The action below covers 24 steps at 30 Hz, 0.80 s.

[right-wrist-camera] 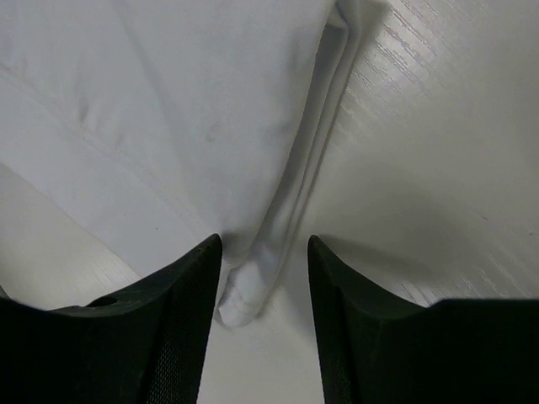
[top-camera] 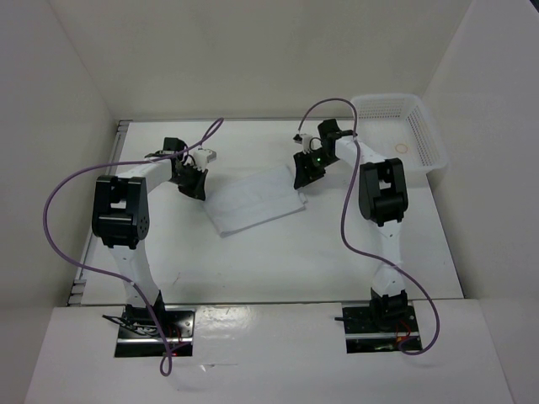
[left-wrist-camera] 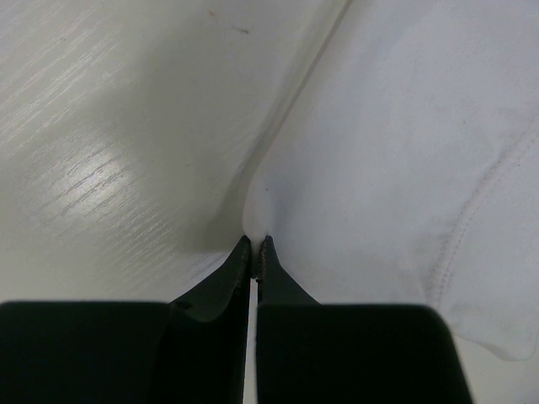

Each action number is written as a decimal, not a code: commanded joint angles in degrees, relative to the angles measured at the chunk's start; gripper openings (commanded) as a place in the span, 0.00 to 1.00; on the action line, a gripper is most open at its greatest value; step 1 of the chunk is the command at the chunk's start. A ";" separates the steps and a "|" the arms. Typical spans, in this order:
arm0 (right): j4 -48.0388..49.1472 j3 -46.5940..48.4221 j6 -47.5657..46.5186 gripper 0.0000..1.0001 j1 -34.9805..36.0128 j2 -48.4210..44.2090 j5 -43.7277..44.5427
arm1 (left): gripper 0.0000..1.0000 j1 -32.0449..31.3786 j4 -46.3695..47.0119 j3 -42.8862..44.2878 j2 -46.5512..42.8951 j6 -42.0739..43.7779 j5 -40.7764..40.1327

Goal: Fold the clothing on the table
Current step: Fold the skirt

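Bolted at the near edge of the desk [top-camera: 278, 261] stand the left arm's base [top-camera: 154, 322] and the right arm's base [top-camera: 379, 318], each trailing a purple cable [top-camera: 59, 210] that loops up along the arm. Farther in, about the middle of the desk and a little toward its far side, lies the clothing [top-camera: 257, 200], a flat white rectangle set at a slant, with one arm reaching to each of its ends. At its left end sits the left end effector [top-camera: 192, 181]. The left wrist view shows this end effector [left-wrist-camera: 254, 248] pinched tight on the clothing [left-wrist-camera: 404, 168], with a small peak of fabric puckering up right at its tips and the bare desk [left-wrist-camera: 101, 126] spreading to one side. At the right end of the clothing hangs the right end effector [top-camera: 305, 172]. The right wrist view shows this end effector [right-wrist-camera: 264, 244] parted to a middling gap, straddling a thick folded edge of the clothing [right-wrist-camera: 168, 101] that runs between the jaws without clearly touching either one, over the wood-grained desk [right-wrist-camera: 438, 168]. Near the far right corner of the desk rests a white mesh basket [top-camera: 428, 139], well apart from the clothing.
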 commanded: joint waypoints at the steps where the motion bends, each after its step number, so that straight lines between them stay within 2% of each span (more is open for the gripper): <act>1: 0.24 2.28 -0.72 0.51 1.06 1.32 0.12 | 0.00 0.00 -3.56 -1.54 1.01 -0.15 -1.56; 17: 0.24 1.76 -1.25 0.51 2.12 2.91 0.12 | 0.00 0.00 -3.56 -1.01 1.01 -0.15 -1.56; 24: 0.24 1.23 -1.25 0.41 2.12 2.91 0.12 | 0.00 0.00 -3.56 -1.01 1.01 -0.15 -1.56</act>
